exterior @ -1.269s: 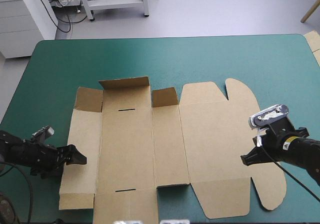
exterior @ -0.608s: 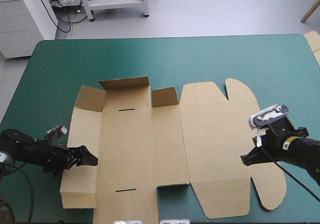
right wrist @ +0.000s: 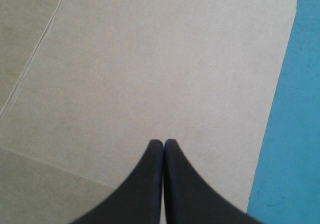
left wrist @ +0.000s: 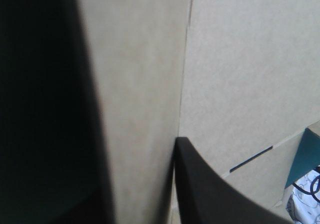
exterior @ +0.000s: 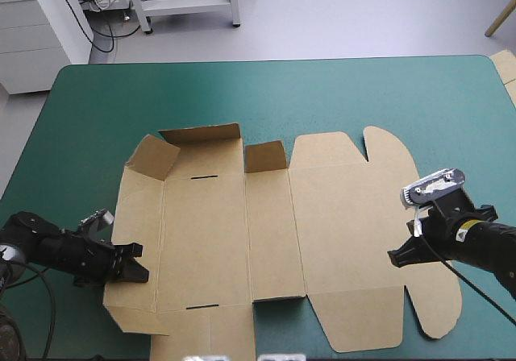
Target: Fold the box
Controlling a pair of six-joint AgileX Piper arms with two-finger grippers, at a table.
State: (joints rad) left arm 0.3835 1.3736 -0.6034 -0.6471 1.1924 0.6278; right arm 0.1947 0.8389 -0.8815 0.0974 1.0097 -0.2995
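Note:
The brown box [exterior: 266, 232] lies as a cut sheet in the middle of the teal-green cover [exterior: 322, 95]. Its left side panel [exterior: 137, 216] is raised a little, and that panel's far corner flap [exterior: 151, 156] is tilted up. My left gripper [exterior: 137, 271] is at the panel's near part, closing on it. In the left wrist view the board [left wrist: 140, 109] stands between the two black fingers [left wrist: 210, 189]. My right gripper [exterior: 395, 258] is shut, with its tip above the rounded lid panel [right wrist: 150, 59] near the lid's right edge; the right gripper [right wrist: 163, 143] holds nothing.
More brown board [exterior: 506, 67] shows at the table's right edge. The far flaps [exterior: 201, 134] of the box stand slightly up. Bare cover lies beyond the box toward the far edge and along the right side [right wrist: 295, 109].
My left gripper moved right onto the left side panel and is closing on it. The panel rose, and its far corner flap tipped up. The right arm has not moved.

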